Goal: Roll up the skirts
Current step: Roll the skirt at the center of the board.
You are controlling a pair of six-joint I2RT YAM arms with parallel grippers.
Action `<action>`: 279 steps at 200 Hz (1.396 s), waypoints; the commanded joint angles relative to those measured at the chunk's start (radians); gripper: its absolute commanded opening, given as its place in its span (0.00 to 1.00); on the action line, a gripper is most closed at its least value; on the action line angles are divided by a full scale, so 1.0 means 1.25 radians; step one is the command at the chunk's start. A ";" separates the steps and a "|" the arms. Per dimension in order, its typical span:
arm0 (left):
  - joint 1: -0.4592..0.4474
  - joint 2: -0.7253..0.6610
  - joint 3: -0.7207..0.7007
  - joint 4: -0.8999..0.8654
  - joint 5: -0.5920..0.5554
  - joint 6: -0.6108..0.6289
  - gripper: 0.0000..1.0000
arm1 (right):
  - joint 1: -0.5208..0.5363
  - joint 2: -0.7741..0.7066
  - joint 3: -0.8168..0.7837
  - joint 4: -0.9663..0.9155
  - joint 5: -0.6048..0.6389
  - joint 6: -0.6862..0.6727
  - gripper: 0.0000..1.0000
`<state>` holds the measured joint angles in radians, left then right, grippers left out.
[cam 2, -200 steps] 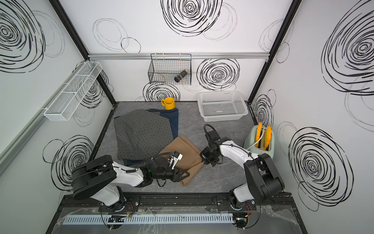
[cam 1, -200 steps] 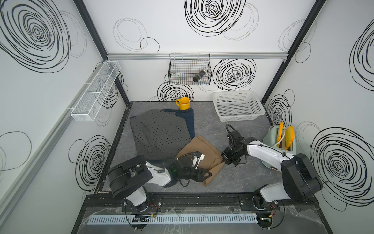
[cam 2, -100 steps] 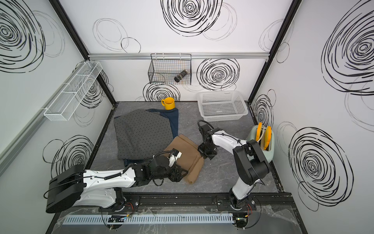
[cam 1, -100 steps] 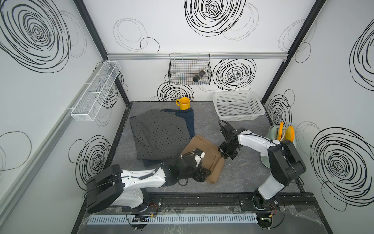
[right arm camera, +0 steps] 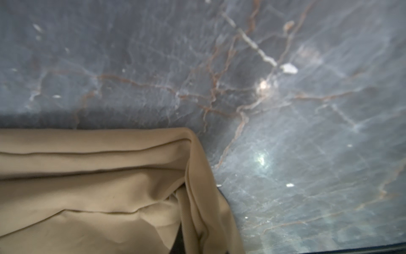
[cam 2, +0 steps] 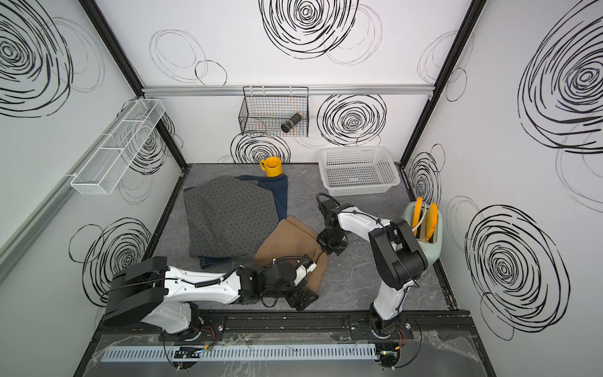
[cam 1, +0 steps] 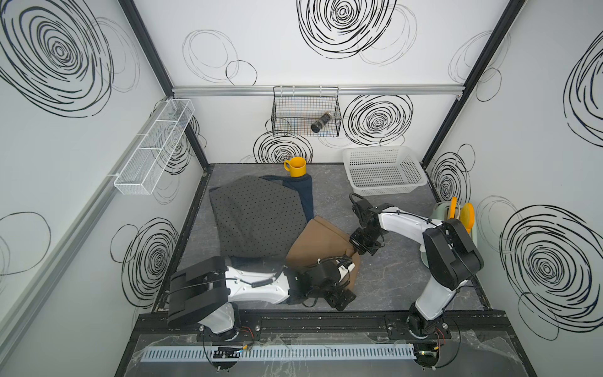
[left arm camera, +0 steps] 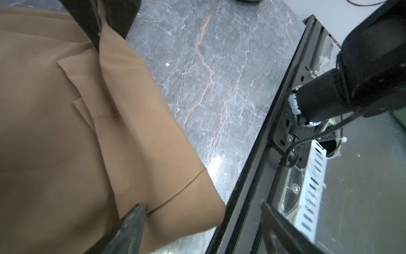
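A plain tan cloth skirt (cam 1: 321, 243), folded into layers, is seen lying on the dark grey marbled desk (cam 1: 391, 280) toward its front middle, with one corner brought close to the black front rail (left arm camera: 250, 176). A raised fold at its right-hand edge is clamped between the right jaws, which are pressed together on the cloth. The left jaws are spread wide apart at the skirt's near corner. One finger (left arm camera: 131, 222) is laid against the tan cloth, the other finger (left arm camera: 279, 226) is placed out over the rail, and nothing is gripped between them. Behind and to the left, a dark grey skirt with small black dots (cam 1: 257, 218) is spread flat, its edge met by the tan skirt. Beneath it a dark blue denim skirt (cam 1: 306, 194) is largely covered, exposed only at the far and near edges. A yellow mug (cam 1: 296, 167) is stood at the denim's far edge, and a white perforated plastic basket (cam 1: 412, 169) is set at the back right.
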<state>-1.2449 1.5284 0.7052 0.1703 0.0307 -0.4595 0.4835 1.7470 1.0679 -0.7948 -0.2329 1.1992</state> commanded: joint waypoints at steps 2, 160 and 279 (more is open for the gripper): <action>-0.008 0.036 0.029 -0.029 -0.077 0.059 0.86 | 0.002 0.003 0.018 0.000 -0.013 -0.013 0.00; -0.053 0.003 -0.135 0.252 -0.187 -0.128 0.00 | -0.003 0.015 0.034 0.011 -0.023 -0.030 0.00; 0.114 0.031 -0.419 0.783 0.010 -0.532 0.00 | -0.032 0.020 0.032 0.036 -0.059 0.068 0.01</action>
<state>-1.1084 1.5238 0.2081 0.9699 -0.0219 -0.9646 0.4648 1.7523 1.0889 -0.7631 -0.3595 1.2522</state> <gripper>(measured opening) 0.105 0.065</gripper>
